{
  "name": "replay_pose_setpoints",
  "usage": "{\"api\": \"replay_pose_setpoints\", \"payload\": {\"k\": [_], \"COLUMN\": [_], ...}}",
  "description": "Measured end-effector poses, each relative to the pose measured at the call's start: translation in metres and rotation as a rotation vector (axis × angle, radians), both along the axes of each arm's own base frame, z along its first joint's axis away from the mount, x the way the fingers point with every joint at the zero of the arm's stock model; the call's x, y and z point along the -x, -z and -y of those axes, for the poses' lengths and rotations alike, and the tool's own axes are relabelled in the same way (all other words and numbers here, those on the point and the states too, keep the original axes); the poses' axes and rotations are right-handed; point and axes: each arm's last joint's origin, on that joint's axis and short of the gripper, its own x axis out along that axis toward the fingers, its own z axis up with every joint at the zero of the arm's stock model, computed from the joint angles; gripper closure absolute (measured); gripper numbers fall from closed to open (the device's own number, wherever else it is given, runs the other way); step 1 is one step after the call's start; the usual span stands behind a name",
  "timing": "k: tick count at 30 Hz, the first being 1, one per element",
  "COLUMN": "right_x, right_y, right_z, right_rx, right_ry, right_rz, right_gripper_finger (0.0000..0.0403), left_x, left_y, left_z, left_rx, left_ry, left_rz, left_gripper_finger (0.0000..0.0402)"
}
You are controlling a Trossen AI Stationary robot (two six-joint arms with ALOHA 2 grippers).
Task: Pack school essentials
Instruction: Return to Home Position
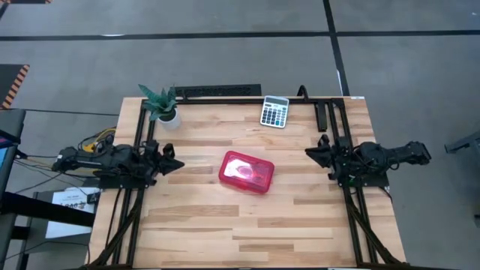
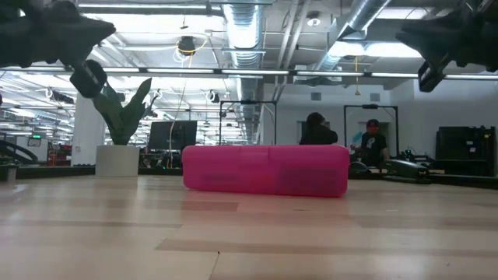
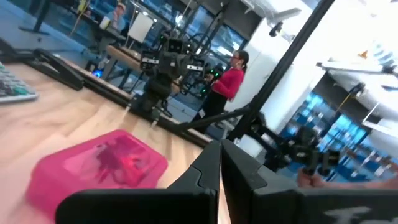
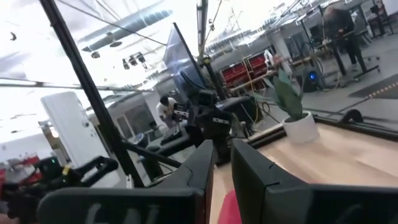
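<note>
A red translucent hinged case [image 1: 246,171] lies closed and flat on the middle of the wooden table, also seen in the low view [image 2: 264,169]. The school essentials are not plainly in view; only blurred dark-red shapes show through the case's lid [image 3: 109,163]. My left gripper [image 1: 180,163] hangs above the table's left side, pointing level toward the case, its fingers shut together [image 3: 221,163] on nothing. My right gripper [image 1: 307,153] hangs above the right side, pointing back toward the case, with a narrow gap between its fingers [image 4: 222,158] and nothing in it.
A grey calculator [image 1: 274,111] lies at the far edge, right of centre. A potted plant [image 1: 163,106] stands at the far left corner. Black frame rails [image 1: 341,120] run along the table's far and side edges. People [image 2: 315,131] stand in the room beyond.
</note>
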Motion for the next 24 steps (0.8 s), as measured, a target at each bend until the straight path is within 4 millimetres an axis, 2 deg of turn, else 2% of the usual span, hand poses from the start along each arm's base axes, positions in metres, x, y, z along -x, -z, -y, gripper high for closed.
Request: {"api": "replay_pose_setpoints", "payload": {"k": [10,18,24], "right_x": [-0.003,-0.004,-0.004], "right_y": [0.016,0.02,0.02], "right_z": [0.0,0.0,0.0], "right_rx": [0.06,0.125,0.144], "right_ry": [0.007,0.02,0.035], "right_rz": [-0.172,-0.213,-0.222], "right_gripper_finger": [0.0333,0.0333,0.0333], "left_x": [-0.001,-0.002,-0.002], "left_y": [0.011,0.012,0.012], "left_z": [0.0,-0.001,-0.002], "left_rx": [-0.159,-0.326,-0.339], "left_ry": [-0.028,-0.062,-0.095], "left_rz": [-0.092,-0.095,-0.092], "left_gripper_finger": [0.0401,0.0401,0.0401]}}
